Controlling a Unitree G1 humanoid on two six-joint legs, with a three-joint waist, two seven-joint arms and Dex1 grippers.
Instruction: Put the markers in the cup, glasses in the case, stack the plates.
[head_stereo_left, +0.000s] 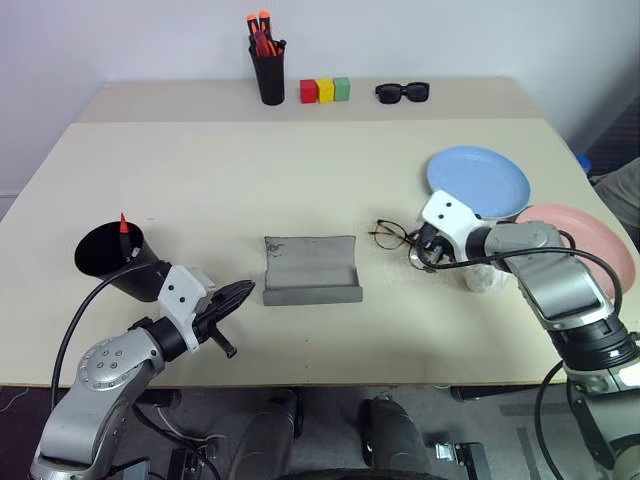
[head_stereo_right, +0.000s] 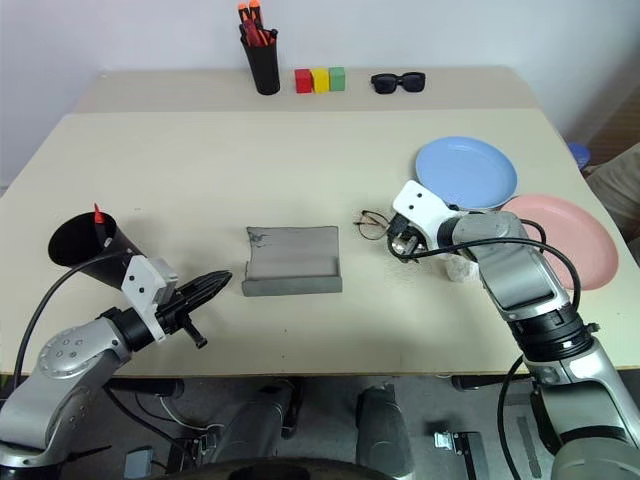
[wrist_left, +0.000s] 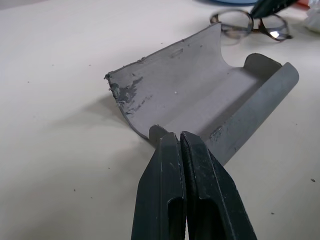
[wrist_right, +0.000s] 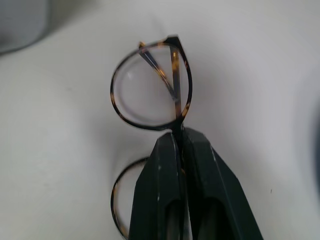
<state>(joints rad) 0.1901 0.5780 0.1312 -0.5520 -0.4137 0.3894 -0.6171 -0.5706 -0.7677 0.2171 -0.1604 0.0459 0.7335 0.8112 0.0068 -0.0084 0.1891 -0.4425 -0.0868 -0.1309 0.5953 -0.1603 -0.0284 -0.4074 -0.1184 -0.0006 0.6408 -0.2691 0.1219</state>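
I see my right gripper (wrist_right: 181, 142) pinching the glasses (wrist_right: 150, 85) near the open case (head_stereo_left: 311, 270); left gripper (wrist_left: 181, 142) pressed together, empty.

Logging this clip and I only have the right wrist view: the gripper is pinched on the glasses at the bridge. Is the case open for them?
Observer: Yes, the grey case lies open at the table's middle, beside the glasses.
Operator: Is the left gripper busy?
Observer: The left gripper is shut on nothing, near the case's end.
Operator: Plates stacked?
Observer: No, the blue plate and pink plate sit side by side.
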